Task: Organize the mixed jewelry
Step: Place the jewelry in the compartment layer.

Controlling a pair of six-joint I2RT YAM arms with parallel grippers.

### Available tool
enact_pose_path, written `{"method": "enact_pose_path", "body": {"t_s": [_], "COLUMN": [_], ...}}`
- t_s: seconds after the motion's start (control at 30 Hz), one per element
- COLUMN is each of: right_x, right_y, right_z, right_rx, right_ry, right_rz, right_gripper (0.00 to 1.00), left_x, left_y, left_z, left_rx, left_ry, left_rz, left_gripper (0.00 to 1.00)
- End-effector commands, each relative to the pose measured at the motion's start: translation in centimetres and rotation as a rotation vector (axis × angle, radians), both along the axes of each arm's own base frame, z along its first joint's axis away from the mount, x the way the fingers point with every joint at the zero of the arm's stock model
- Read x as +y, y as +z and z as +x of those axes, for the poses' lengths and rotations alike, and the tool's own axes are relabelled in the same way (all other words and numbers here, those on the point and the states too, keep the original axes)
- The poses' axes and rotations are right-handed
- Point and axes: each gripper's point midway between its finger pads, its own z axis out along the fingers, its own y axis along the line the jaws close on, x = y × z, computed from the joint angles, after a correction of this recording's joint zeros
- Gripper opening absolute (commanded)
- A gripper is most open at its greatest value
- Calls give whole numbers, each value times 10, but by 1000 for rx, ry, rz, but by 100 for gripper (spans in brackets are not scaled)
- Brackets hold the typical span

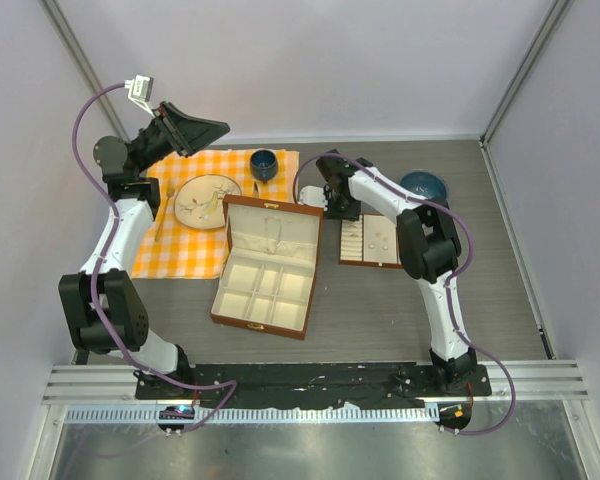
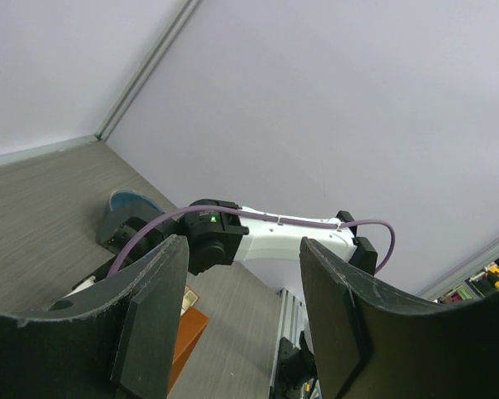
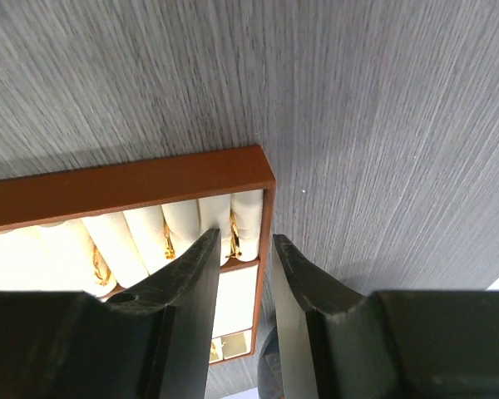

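Rings (image 3: 233,237), tiny and gold-coloured, sit tucked in the grooves between the cream rolls of the small brown ring tray (image 3: 150,179); I can see at least three slivers of them. That tray lies on the grey tabletop (image 1: 380,320), just right of the open brown jewelry box (image 1: 259,325), whose cream compartments face up and whose lid stands raised at the far side. Bare tabletop runs along the near edge in front of both, and more lies to the right of the tray.

My right jaws (image 3: 245,241) hang low over the tray's corner, moderately parted, one finger above the last roll and the other above the tabletop beyond the rim, with nothing between them. Farther left, my left jaws (image 2: 243,249) are lifted high above the orange checked cloth (image 1: 185,250), wide apart and empty, facing across toward the right arm. A plate (image 1: 195,190) rests on the cloth, a dark blue cup (image 1: 264,163) at its far edge, and a blue bowl (image 1: 425,183) sits beyond the tray.
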Motion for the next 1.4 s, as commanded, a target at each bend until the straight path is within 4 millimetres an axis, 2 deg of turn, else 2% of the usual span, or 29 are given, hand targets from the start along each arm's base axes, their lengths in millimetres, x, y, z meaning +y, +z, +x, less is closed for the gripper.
{"method": "enact_pose_path", "body": {"t_s": [0.0,0.73,0.93,1.37], "right_x": [6,-2,-5,0], "right_y": [42,75,67,48], "right_z": [14,10,12,13], "right_rx": [-96,-127,-113,-77], "right_ry": [-4,-26,-41,-46], "right_rz": [53,84,82,100], "right_gripper": [37,36,34,34], "left_x": [2,2,3,5], "left_y": [17,18,18,15], "left_z": [-14,-15,-15,-13], "left_rx": [-84,-84,-87,-80], "left_ry": [8,7,12,16], "left_rz": [7,5,6,7], "left_gripper": [60,60,61,61]}}
